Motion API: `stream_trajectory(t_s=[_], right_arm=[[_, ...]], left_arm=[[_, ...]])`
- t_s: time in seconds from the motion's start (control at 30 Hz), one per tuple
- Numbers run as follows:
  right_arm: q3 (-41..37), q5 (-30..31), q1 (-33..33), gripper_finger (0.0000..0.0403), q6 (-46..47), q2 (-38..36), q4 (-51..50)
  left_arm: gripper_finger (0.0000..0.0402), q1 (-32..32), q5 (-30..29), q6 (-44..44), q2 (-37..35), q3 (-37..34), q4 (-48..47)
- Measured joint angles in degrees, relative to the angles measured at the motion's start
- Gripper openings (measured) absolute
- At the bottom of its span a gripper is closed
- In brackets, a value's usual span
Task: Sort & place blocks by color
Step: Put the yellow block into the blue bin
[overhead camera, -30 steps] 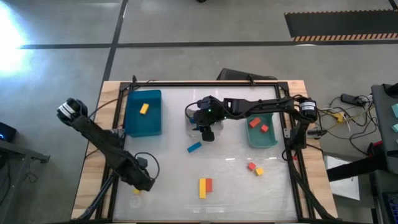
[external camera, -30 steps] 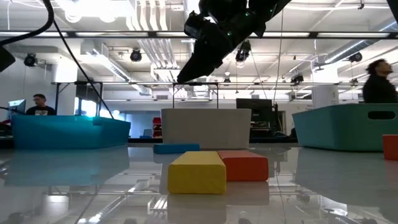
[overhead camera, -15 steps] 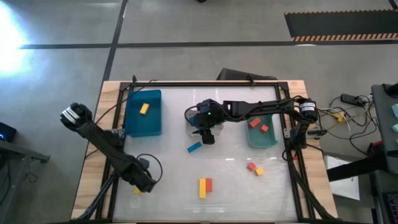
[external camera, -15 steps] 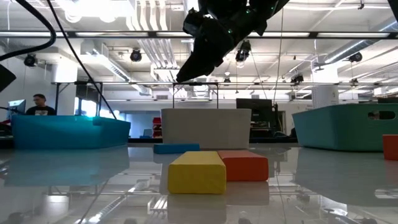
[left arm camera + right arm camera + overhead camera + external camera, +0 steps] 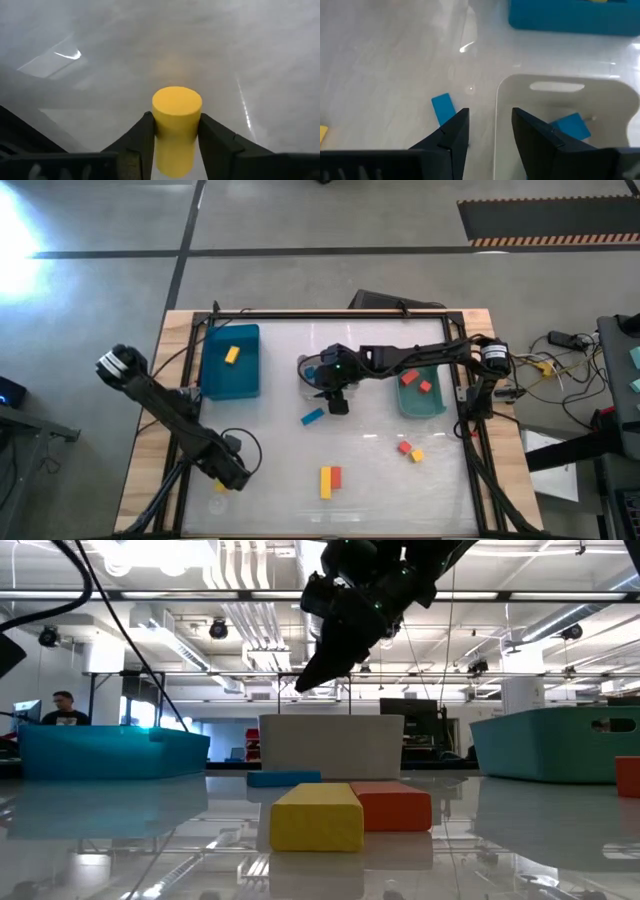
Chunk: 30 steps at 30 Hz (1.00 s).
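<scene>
The left pincer [image 5: 175,145] clamped a yellow cylinder block [image 5: 176,125] at the tabletop's [image 5: 380,480] near left corner. The right pincer [image 5: 489,131], fingers apart and seemingly empty, hung over the clear bin's [image 5: 560,115] rim, near a blue block [image 5: 443,108] lying outside it.

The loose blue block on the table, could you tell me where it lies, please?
In the high view, the blue block lies mid-table, just in front of the clear bin, beside the right tool.
</scene>
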Motion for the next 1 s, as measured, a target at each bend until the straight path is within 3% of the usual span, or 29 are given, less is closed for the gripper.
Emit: stream_trajectory(t_s=[0.17,0.27,0.5,0.73,1.0], right_arm=[[-0.31,-0.02,0.0,0.0128,-0.12,-0.05,0.5],[-0.31,-0.02,0.0,0.0122,-0.28,-0.3,0.4],[-0.31,-0.01,0.01,0.0111,-0.92,-2.05,-0.13],[-0.33,0.0,0.02,0.0103,-3.13,-5.42,-0.64],[-3.64,0.02,0.02,0.0104,-2.8,-11.76,-3.95]], left_arm=[[0.0104,1.22,-0.1,0.0,-2.95,1.34,-0.59],[0.0104,2.35,-3.13,2.21,-4.78,3.04,-0.64],[0.0104,8.65,-16.41,26.49,-8.47,11.27,-0.34],[0.0104,22.97,-20.56,55.73,-11.27,19.46,-2.4],[0.0104,44.8,-27.84,73.54,-13.81,20.3,-23.7]])
